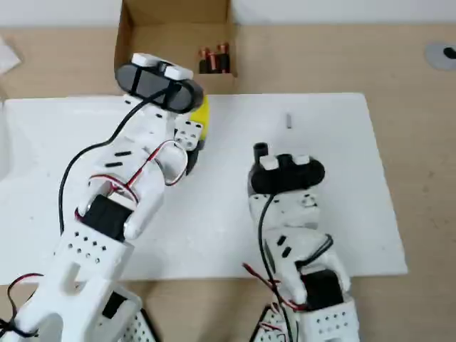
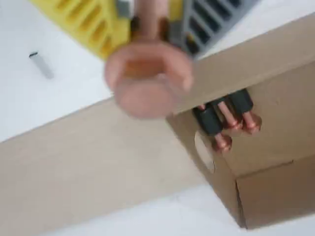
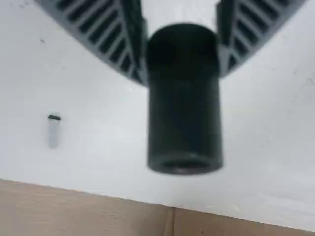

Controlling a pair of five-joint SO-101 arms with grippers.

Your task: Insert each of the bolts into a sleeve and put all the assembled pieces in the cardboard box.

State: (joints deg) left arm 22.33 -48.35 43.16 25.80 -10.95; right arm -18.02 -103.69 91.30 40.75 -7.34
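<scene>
Gripping a copper-coloured bolt (image 2: 147, 81), the left gripper (image 1: 197, 120) hung just outside the cardboard box (image 1: 125, 50), at the wall nearest the arms. Its yellow and grey jaws were closed tight on the bolt's shaft. The round head pointed away from the wrist, and in the left wrist view it stood in front of that wall's outer face (image 2: 98, 162).

Inside the box, three assembled pieces (image 1: 214, 61) lay side by side in the near corner on the right arm's side. Each was a copper bolt seated in a dark sleeve, and their heads showed past the box's edge in the left wrist view (image 2: 227, 118).

The right gripper (image 1: 262, 152) sat well apart from the box, out over the white mat (image 1: 342, 214) on the arms' side of it. Its grey jaws were shut against both sides of a black sleeve (image 3: 184, 98). The sleeve stuck out beyond the fingertips with its open end away from the wrist.

A small grey pin (image 1: 289, 120) lay flat on the mat, off the box's near corner and between the box and the right gripper, touching neither. The mat lay on a wooden table (image 1: 417, 142), and the box stood at the mat's far edge.
</scene>
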